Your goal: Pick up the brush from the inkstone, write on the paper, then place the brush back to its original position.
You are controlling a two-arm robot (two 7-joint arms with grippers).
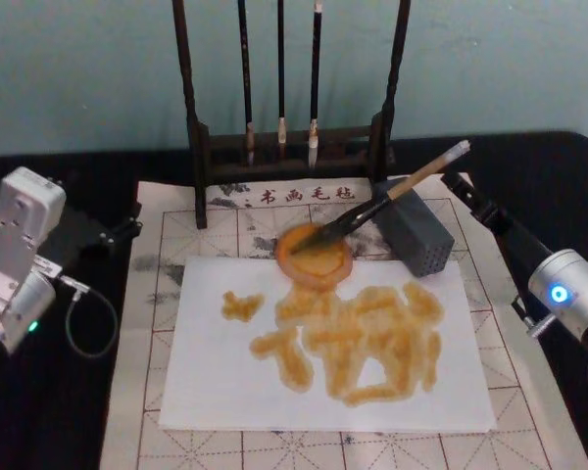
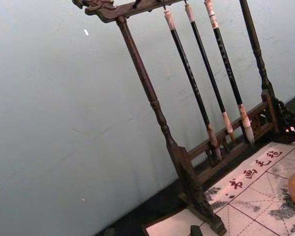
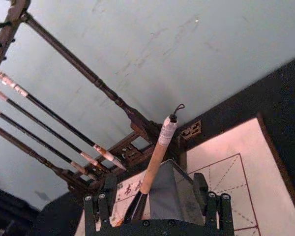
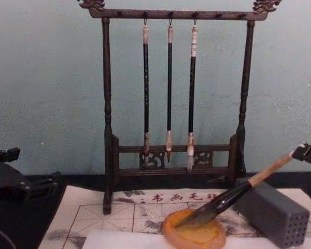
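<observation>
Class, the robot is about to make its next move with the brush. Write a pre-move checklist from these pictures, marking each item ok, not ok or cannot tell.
1. Brush tip lies in the inkstone: ok.
2. Brush handle leans on the grey block: ok.
3. Right end effector open, fingers on either side of the handle: ok.
4. Contact with the handle: cannot tell.
5. Paper unmarked: not ok, amber strokes cover its middle.
6. Left end effector apart from the paper, off to its left: ok.
</observation>
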